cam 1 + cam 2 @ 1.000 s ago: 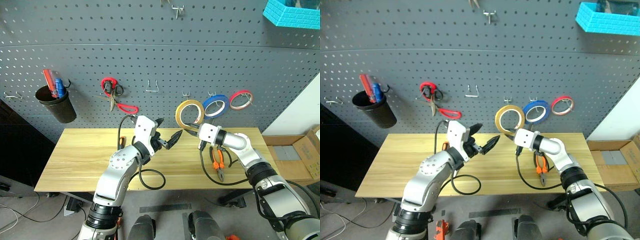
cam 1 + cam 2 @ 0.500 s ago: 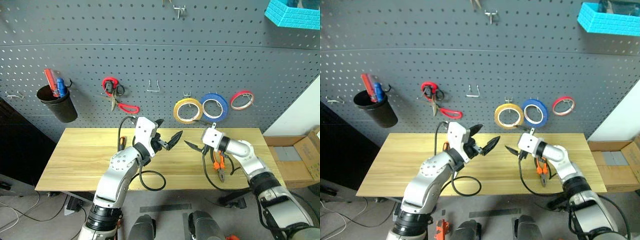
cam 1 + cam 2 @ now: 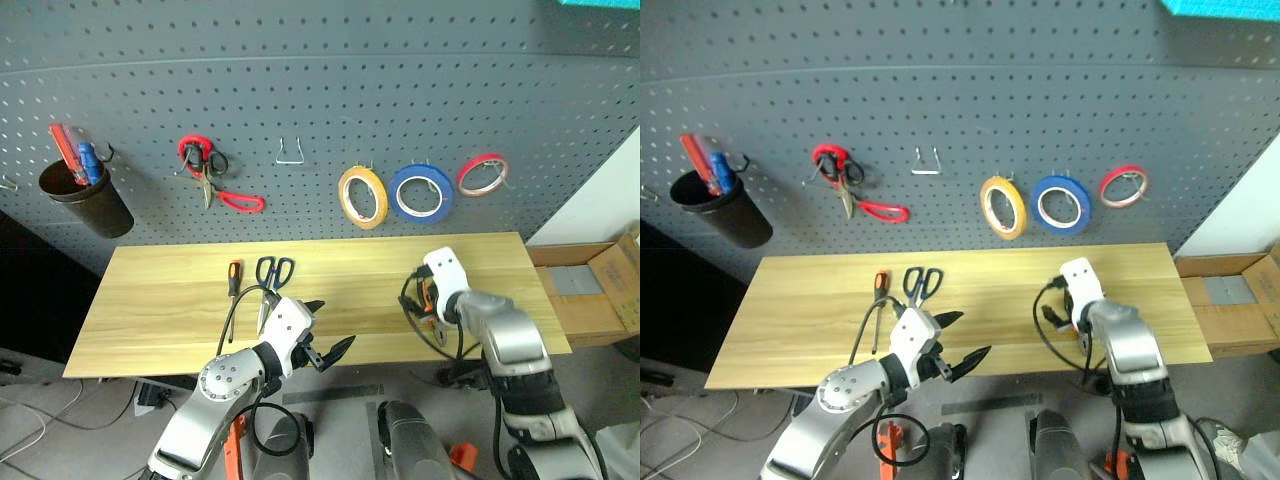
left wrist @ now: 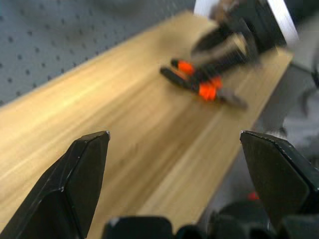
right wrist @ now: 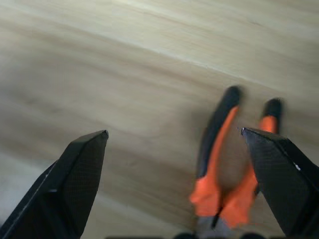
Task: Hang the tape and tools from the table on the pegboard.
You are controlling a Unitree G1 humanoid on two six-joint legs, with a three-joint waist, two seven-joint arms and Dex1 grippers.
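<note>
The yellowish tape (image 3: 362,197) hangs on the dark grey pegboard (image 3: 300,90), left of a blue ring. On the wooden table (image 3: 160,300) lie the screwdriver (image 3: 232,275) and the blue-handled scissors (image 3: 270,278) at left centre. The orange-and-black pliers (image 5: 224,169) lie at the right. My right gripper (image 5: 173,132) hovers open just above the pliers, pointing down, nothing between its fingers. Near the table's front edge my left gripper (image 3: 335,322) is open and empty, in front of the scissors. It faces the pliers (image 4: 204,82).
On the pegboard hang a blue tape ring (image 3: 422,193), a red tape ring (image 3: 480,173), red-handled shears (image 3: 215,182), a bare metal hook (image 3: 290,155) and a black cup (image 3: 85,200) with tools. A cardboard box (image 3: 600,300) sits right of the table.
My right gripper opened, left the yellowish tape on its hook and dropped over the pliers. My left arm sank and pulled back toward the front edge. The camera tilted down.
</note>
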